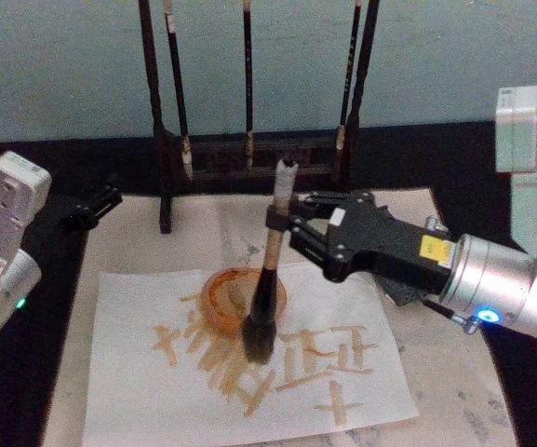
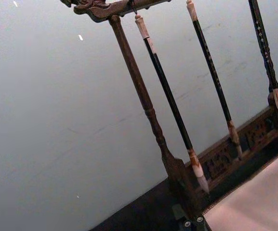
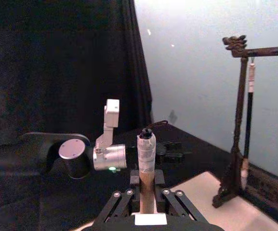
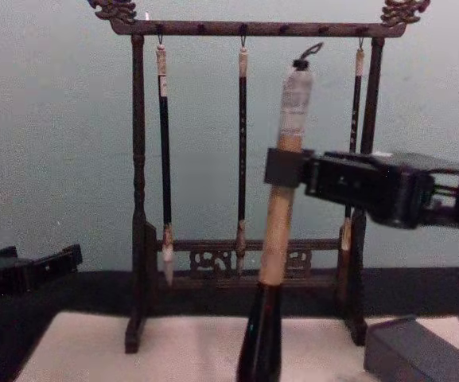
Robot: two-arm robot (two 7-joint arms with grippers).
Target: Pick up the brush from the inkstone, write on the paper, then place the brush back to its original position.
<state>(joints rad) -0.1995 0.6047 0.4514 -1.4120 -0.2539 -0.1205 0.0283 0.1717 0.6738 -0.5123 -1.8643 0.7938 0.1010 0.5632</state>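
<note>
Brush [image 1: 270, 270]: near upright in front of the rack [image 4: 138, 199], roughly level with the rack's middle; whitish wrapped end with black loop uppermost, bristles down above the paper [image 1: 361, 391].
Brush grip point: upper tan shaft, just below the wrapped end.
Right gripper [image 1: 279, 222]: reaches in from the right of the rack; fingers clamped on the brush shaft, one on each side.
Paper: white sheet lying flat in front of the rack, on a larger beige mat [image 1: 203, 219]; brown strokes are spread across its middle, around and right of the bristles.
Dish [image 1: 223, 291]: round, amber, on the paper's edge nearer the rack; in the head view the black ferrule crosses its right side.
Inkstone [image 4: 416, 350]: dark grey slab in front of the rack's right post, just to its right, apart from the brush.
Rack: dark wooden frame at the back edge of the mat; three thin brushes [image 4: 165, 159] hang from its top bar, tips down.
Left gripper [image 1: 91, 205]: idle, left of the rack's left foot, at the mat's edge.
</note>
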